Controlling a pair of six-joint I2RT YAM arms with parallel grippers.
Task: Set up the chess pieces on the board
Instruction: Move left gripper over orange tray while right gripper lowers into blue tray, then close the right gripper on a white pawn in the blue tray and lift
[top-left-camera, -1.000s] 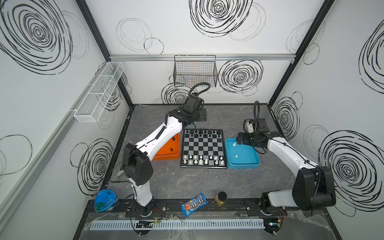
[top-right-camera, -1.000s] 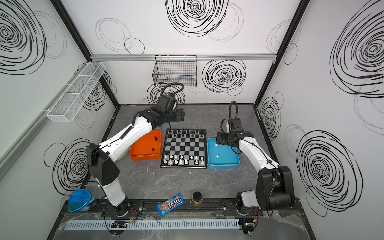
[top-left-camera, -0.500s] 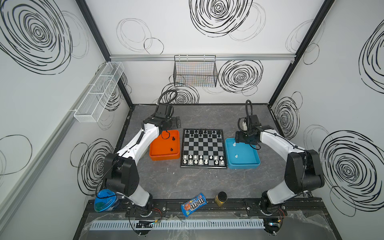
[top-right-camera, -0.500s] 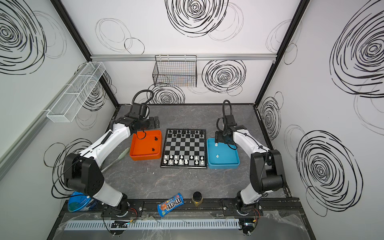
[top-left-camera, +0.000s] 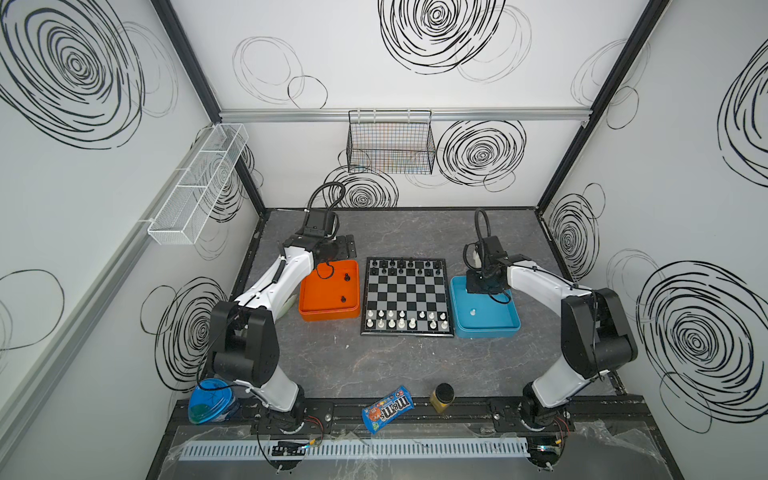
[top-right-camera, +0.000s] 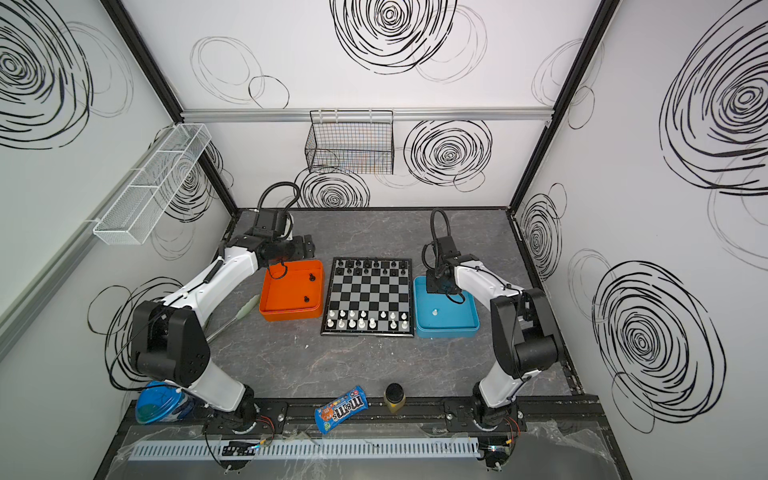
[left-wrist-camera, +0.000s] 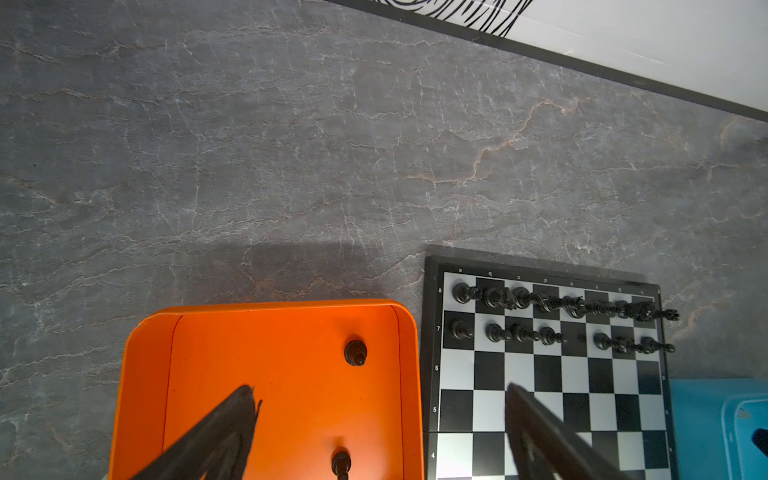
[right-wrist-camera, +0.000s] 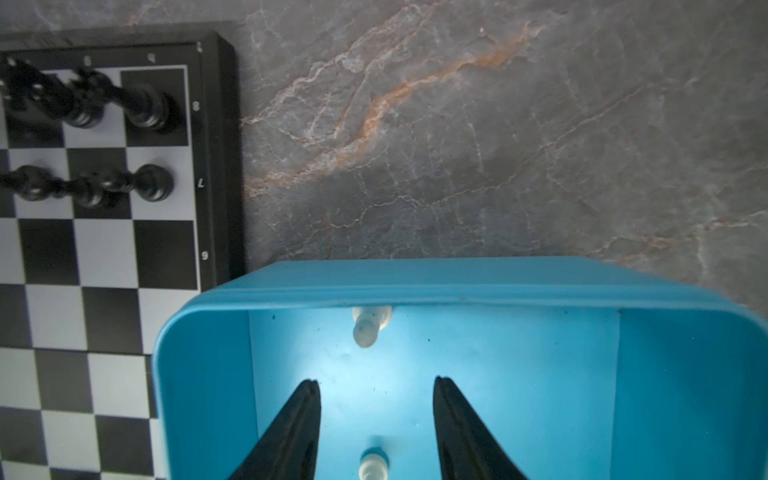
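The board (top-left-camera: 405, 297) (top-right-camera: 368, 297) lies mid-table, with black chess pieces (top-left-camera: 401, 266) in its two far rows and white ones (top-left-camera: 401, 322) in its two near rows. Two black pieces (left-wrist-camera: 355, 352) (left-wrist-camera: 340, 461) stand in the orange tray (top-left-camera: 309, 309). My left gripper (left-wrist-camera: 380, 392) (top-left-camera: 345, 249) hangs wide open and empty over that tray's far end. My right gripper (right-wrist-camera: 376, 382) (top-left-camera: 484, 286) is down in the far end of the blue tray (top-left-camera: 505, 328). Its jaws are part open either side of a white piece (right-wrist-camera: 374, 465) without touching it. Another white piece (right-wrist-camera: 368, 328) stands by the tray wall.
A candy bag (top-left-camera: 386, 409), a yellow jar (top-left-camera: 442, 397) and a blue lidded bowl (top-left-camera: 210, 403) sit along the front rail. A green-handled tool (top-right-camera: 245, 309) lies left of the orange tray. A wire basket (top-left-camera: 390, 143) hangs on the back wall.
My left gripper drew back from the board's far left corner to the orange tray's far end and opened wide. My right gripper sank into the blue tray and its jaws narrowed.
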